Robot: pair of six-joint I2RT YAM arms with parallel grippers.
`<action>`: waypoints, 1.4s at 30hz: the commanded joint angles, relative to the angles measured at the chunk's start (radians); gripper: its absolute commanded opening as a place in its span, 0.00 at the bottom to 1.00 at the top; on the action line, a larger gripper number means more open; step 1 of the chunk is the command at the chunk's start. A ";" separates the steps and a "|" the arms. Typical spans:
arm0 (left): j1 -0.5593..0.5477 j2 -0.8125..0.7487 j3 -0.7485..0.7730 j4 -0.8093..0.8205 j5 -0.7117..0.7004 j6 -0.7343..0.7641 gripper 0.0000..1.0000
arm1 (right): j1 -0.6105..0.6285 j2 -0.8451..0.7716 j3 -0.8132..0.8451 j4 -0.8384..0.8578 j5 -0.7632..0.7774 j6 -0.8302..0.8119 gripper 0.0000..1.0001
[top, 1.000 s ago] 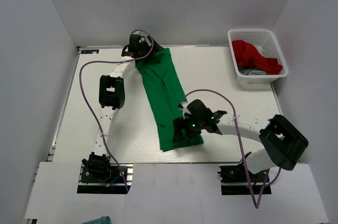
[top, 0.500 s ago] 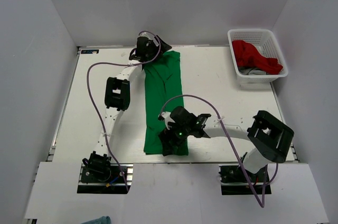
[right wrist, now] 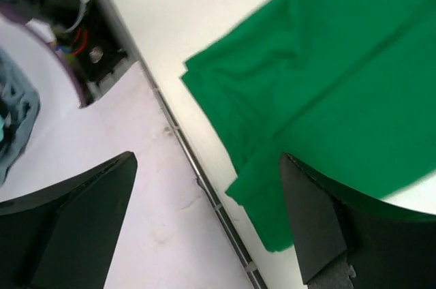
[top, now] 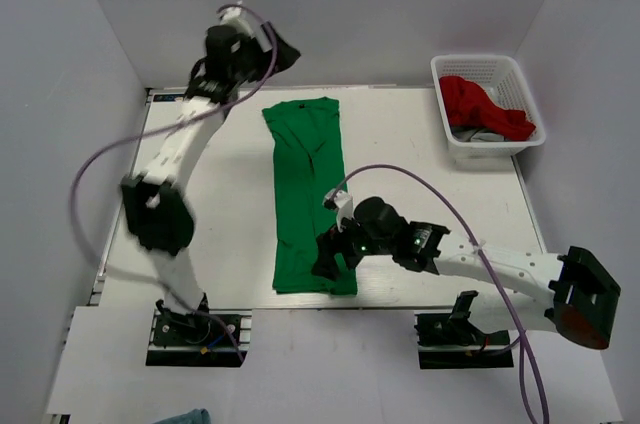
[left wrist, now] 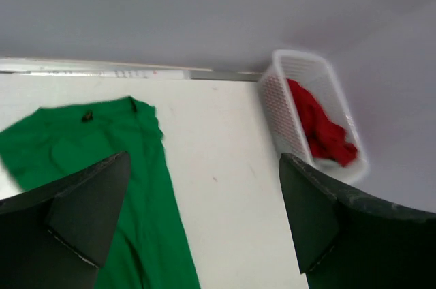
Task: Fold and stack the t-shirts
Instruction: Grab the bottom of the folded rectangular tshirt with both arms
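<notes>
The bright green t-shirt (top: 308, 194) lies flat on the table as a long folded strip, collar end at the back; it also shows in the left wrist view (left wrist: 102, 166) and the right wrist view (right wrist: 334, 78). The red t-shirt (top: 482, 106) lies crumpled in the white basket (top: 500, 151), also seen in the left wrist view (left wrist: 320, 129). My left gripper (top: 280, 52) is open and empty, raised high behind the shirt's collar end. My right gripper (top: 325, 259) is open and empty, just above the shirt's near hem.
The basket (left wrist: 272, 91) stands at the back right corner with something grey under the red shirt. The table's front edge rail (right wrist: 197, 173) runs just beside the shirt's hem. A blue-grey cloth (top: 185, 416) lies below the table front, also in the right wrist view (right wrist: 13, 125).
The shirt was dragged left and straightened, then both grippers let go. My left arm rose high and back from the collar end. My right gripper stays over the hem, now open.
</notes>
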 commanded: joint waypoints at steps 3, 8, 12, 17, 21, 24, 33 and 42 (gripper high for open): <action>-0.064 -0.554 -0.743 0.017 -0.011 0.009 1.00 | -0.011 -0.098 -0.109 -0.070 0.172 0.176 0.90; -0.120 -0.878 -1.194 0.011 0.006 -0.137 1.00 | -0.016 -0.204 -0.191 -0.118 0.157 0.242 0.90; -0.166 -1.033 -1.361 -0.167 0.041 -0.176 1.00 | -0.016 -0.250 -0.259 -0.114 0.153 0.302 0.90; -0.200 -1.220 -1.504 -0.338 0.032 -0.213 1.00 | -0.017 -0.244 -0.346 -0.046 0.162 0.376 0.90; -0.219 -1.268 -1.610 -0.339 0.100 -0.236 1.00 | -0.017 -0.216 -0.356 -0.032 0.183 0.422 0.87; -0.231 -1.280 -1.645 -0.339 0.077 -0.236 0.95 | -0.014 -0.203 -0.371 -0.003 0.197 0.443 0.87; -0.283 -1.117 -1.665 -0.208 0.043 -0.255 0.77 | -0.019 -0.092 -0.357 0.032 0.166 0.477 0.76; -0.366 -1.059 -1.665 -0.227 0.000 -0.302 0.57 | -0.017 -0.058 -0.347 0.026 0.149 0.491 0.55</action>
